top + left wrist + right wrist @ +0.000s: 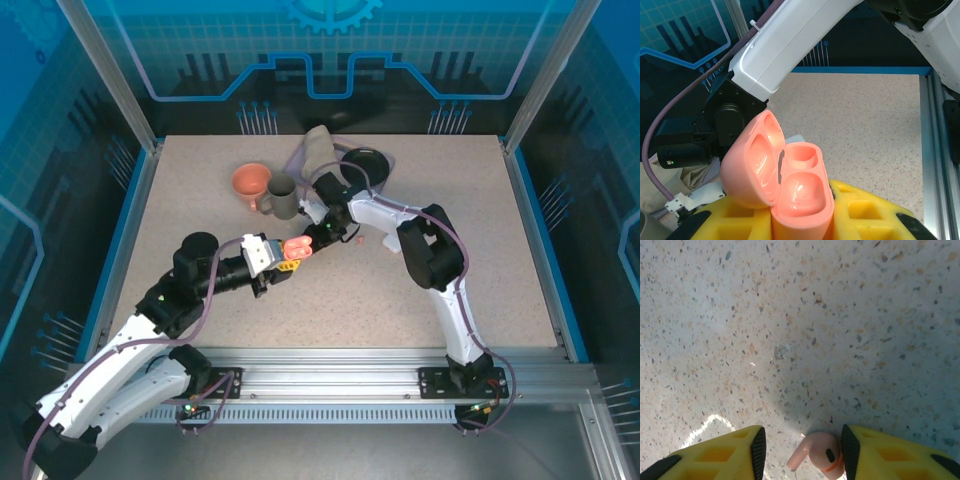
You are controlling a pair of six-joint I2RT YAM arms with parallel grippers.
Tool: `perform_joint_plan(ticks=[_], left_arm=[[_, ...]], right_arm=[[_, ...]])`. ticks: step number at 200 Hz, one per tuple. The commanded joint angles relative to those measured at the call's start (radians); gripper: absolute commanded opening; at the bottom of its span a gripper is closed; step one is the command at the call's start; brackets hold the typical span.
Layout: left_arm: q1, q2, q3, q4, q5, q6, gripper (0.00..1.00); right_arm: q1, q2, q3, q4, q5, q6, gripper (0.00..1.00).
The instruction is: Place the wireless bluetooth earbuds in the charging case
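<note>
Insertion is not yet achieved: the left tool [800, 222] grips the open charging case [790, 185], both wells empty, while the right tool [803, 446] stands open astride one salmon-pink earbud [821, 456] lying unclamped on the surface [790, 315].

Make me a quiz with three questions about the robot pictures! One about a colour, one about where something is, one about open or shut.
1. What colour is the charging case in the left end effector? A. white; B. salmon-pink; C. green.
2. Where is the pink earbud? A. on the table, between the right end effector's fingers; B. on top of one finger; C. inside the charging case.
3. How is the case's lid? A. shut; B. taken off; C. flipped open.
Answers: 1 B, it looks pink in the left wrist view. 2 A, the right wrist view shows it between the yellow fingers. 3 C, the lid stands up and both wells are bare.
</note>
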Motion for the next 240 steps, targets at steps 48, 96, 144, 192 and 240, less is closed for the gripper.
perform_joint_plan(ticks=[48, 96, 144, 192, 240], left_arm=[[-0.007, 0.016, 0.002, -0.004, -0.007, -0.02, 0.0], [-0.008, 0.017, 0.007, -0.01, -0.009, -0.015, 0.0], [-0.007, 0.021, 0.01, -0.012, -0.009, -0.011, 0.0], [-0.007, 0.025, 0.013, -0.013, -0.01, -0.009, 0.0], [-0.008, 0.027, 0.015, -0.012, -0.01, -0.01, 0.0]], right_arm=[[0.025, -0.047, -0.038, -0.055, -0.015, -0.009, 0.4], [0.025, -0.04, -0.028, -0.058, -0.013, -0.008, 0.36], [0.025, -0.035, -0.026, -0.065, -0.013, -0.013, 0.32], [0.025, -0.039, -0.029, -0.068, -0.015, -0.018, 0.26], [0.025, -0.056, -0.038, -0.052, -0.014, -0.016, 0.24]])
